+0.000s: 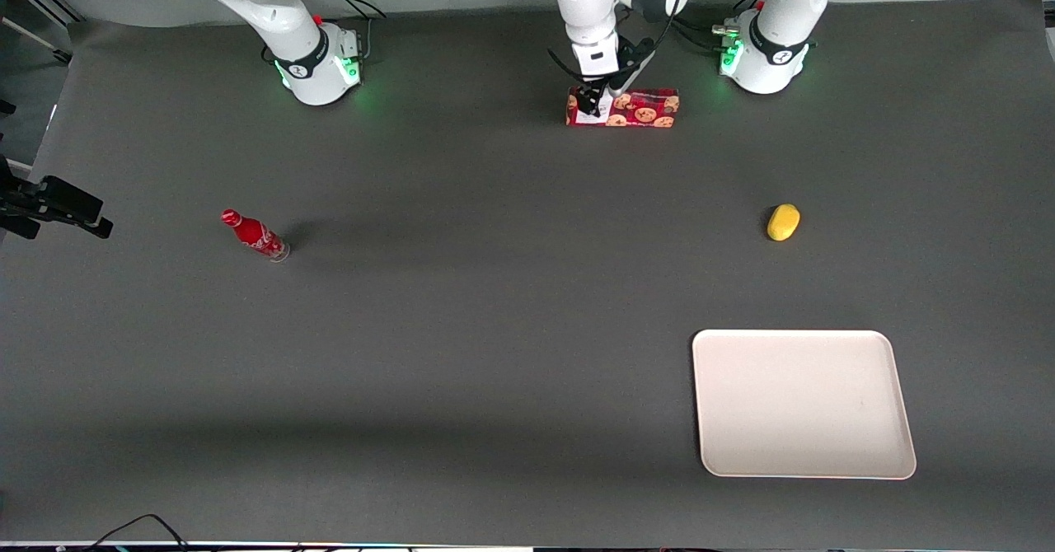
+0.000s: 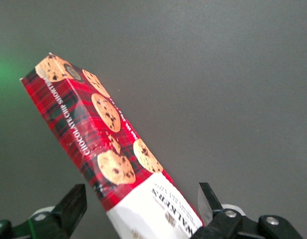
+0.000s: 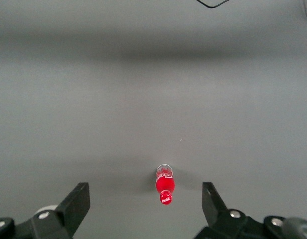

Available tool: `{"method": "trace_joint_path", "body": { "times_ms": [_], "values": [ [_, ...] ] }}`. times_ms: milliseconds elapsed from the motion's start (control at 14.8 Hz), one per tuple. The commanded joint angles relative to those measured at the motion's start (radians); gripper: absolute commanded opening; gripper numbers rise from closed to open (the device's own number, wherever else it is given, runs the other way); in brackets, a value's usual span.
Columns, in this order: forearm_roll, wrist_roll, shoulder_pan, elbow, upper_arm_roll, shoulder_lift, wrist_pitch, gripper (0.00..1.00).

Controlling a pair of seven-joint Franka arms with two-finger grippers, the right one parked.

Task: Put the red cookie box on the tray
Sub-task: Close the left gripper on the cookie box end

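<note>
The red cookie box (image 1: 635,109) lies on the dark table close to the arm bases, far from the front camera. In the left wrist view the red cookie box (image 2: 96,134) shows its plaid face with cookies and its white label end. My left gripper (image 1: 590,107) hangs over that white end. The gripper (image 2: 142,204) is open, with one finger (image 2: 75,203) standing clear of the box on one side and the other finger (image 2: 208,200) close by the box's edge. The cream-white tray (image 1: 804,404) sits much nearer the front camera, toward the working arm's end.
A small yellow fruit-like object (image 1: 783,222) lies between the box and the tray. A red soda bottle (image 1: 255,236) stands toward the parked arm's end, and the red soda bottle (image 3: 165,185) also shows in the right wrist view.
</note>
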Motion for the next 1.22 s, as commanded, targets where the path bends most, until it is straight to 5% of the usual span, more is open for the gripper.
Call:
{"method": "trace_joint_path", "body": {
  "times_ms": [0, 1151],
  "values": [
    [0.006, 0.002, 0.056, 0.002, -0.064, -0.035, 0.022, 1.0],
    [0.005, 0.142, 0.06, 0.013, -0.102, -0.027, -0.035, 0.99]
  ]
}}
